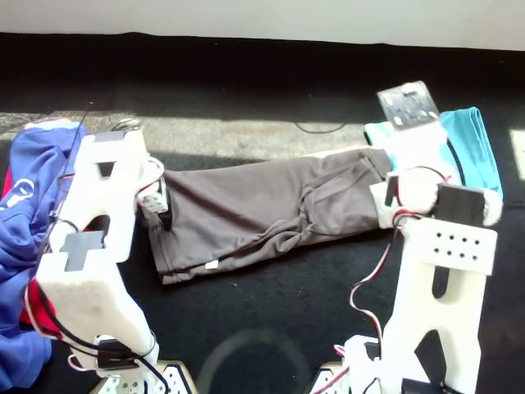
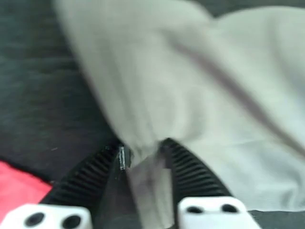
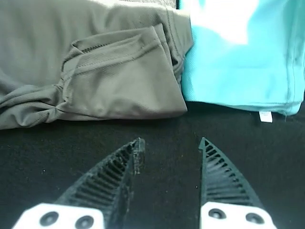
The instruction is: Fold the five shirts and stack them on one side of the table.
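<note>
Grey shirt (image 1: 262,209) lies beside the teal shirt (image 3: 238,57). Left gripper (image 2: 145,160) pinches the grey shirt's edge. Right gripper (image 3: 169,145) sits near it, fingers spread.

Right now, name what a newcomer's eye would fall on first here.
A grey shirt sprawls across the middle of the black table, its edge pinched in the left claw. The right claw hangs open near a folded teal shirt, and a blue heap lies at the table's left edge.
</note>
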`<state>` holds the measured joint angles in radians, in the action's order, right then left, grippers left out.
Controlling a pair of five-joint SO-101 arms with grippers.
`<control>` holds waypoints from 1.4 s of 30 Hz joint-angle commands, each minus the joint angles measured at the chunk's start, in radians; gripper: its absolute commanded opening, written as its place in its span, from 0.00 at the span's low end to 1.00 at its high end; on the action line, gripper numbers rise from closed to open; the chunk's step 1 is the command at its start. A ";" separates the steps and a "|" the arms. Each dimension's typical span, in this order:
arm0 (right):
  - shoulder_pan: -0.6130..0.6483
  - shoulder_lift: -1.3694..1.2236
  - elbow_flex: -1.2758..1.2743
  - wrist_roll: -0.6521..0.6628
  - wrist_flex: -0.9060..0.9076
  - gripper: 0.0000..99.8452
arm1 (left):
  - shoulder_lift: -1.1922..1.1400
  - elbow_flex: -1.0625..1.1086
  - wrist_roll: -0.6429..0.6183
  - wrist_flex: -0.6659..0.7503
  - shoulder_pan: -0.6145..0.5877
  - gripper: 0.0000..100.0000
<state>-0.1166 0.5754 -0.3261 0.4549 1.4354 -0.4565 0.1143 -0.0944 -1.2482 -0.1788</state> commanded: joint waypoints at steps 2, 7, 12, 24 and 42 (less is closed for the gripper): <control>-0.085 0.091 -0.124 0.017 -0.013 0.18 | -0.062 -0.094 -0.008 -0.046 0.010 0.01; -0.171 0.183 -0.372 0.018 -0.163 0.18 | -0.097 -0.211 0.000 -0.137 -0.061 0.01; -0.208 0.251 -0.673 0.012 -0.363 0.18 | -0.104 -0.449 0.095 -0.299 -0.179 0.01; -0.325 0.318 -1.133 -0.002 -0.748 0.18 | -0.093 -0.616 0.135 -0.493 -0.051 0.01; -0.450 0.320 -1.228 -0.213 -0.888 0.18 | 0.067 -0.886 0.132 -0.391 0.657 0.01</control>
<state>-0.5263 0.8945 -1.5459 0.2509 0.5608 -0.3966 -0.7050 0.0422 -1.6932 0.3951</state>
